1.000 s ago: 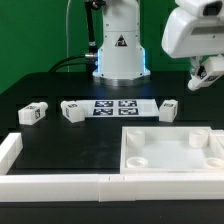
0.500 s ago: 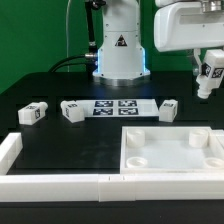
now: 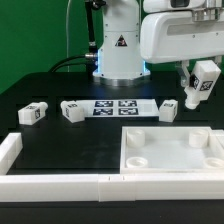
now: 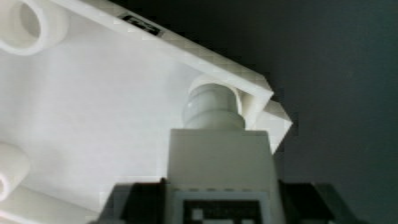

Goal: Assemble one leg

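Note:
My gripper (image 3: 197,86) is shut on a leg (image 3: 203,76), a stubby white peg with a black-and-white tag, and holds it tilted in the air above the far right corner of the large white panel (image 3: 170,152). In the wrist view the held leg (image 4: 222,160) sits between the dark fingers (image 4: 143,205), with a round corner socket (image 4: 214,100) of the panel (image 4: 89,120) just beyond its tip. Three more legs lie on the table: one at the exterior view's left (image 3: 32,113), one beside it (image 3: 73,110), one near the panel (image 3: 168,109).
The marker board (image 3: 115,107) lies flat between the loose legs. A white rail (image 3: 55,181) runs along the front edge, with a block (image 3: 8,150) at its left end. The robot base (image 3: 120,50) stands at the back.
The gripper with the leg has moved toward the exterior view's left and a little lower, closer to the panel's far right corner. The loose legs have not moved.

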Motion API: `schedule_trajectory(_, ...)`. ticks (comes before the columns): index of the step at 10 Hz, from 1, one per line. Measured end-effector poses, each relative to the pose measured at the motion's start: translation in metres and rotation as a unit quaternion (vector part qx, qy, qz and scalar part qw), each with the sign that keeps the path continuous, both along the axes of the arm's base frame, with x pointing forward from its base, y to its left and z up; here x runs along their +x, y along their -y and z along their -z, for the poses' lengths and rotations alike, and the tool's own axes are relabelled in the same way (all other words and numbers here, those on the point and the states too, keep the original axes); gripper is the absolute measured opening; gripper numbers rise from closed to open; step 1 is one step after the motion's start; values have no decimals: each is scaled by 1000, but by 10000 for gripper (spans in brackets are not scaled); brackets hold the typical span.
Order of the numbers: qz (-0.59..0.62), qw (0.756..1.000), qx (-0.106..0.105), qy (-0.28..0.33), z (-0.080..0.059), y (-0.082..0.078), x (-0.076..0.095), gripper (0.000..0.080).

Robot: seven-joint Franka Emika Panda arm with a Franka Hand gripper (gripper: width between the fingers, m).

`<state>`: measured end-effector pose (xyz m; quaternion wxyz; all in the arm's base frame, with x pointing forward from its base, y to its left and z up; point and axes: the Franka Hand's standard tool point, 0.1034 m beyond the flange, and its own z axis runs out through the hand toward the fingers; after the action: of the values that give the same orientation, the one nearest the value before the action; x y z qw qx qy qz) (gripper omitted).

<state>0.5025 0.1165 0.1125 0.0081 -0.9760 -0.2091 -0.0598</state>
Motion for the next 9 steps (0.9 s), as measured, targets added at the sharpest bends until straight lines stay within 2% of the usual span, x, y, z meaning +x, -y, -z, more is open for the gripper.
schedule_trajectory(3,-1,1000,-1,-4,2,0,2,290)
schedule_trajectory(5,-1,1000,0,-17,4,-8,42,290)
schedule_trajectory(6,-3,1000,1,-15,3,-11,56,290)
schedule_trajectory(7,-12,1000,2,-11,4,-12,63,290)
schedule_trajectory(9,-12,1000,2,-13,6,-12,61,290)
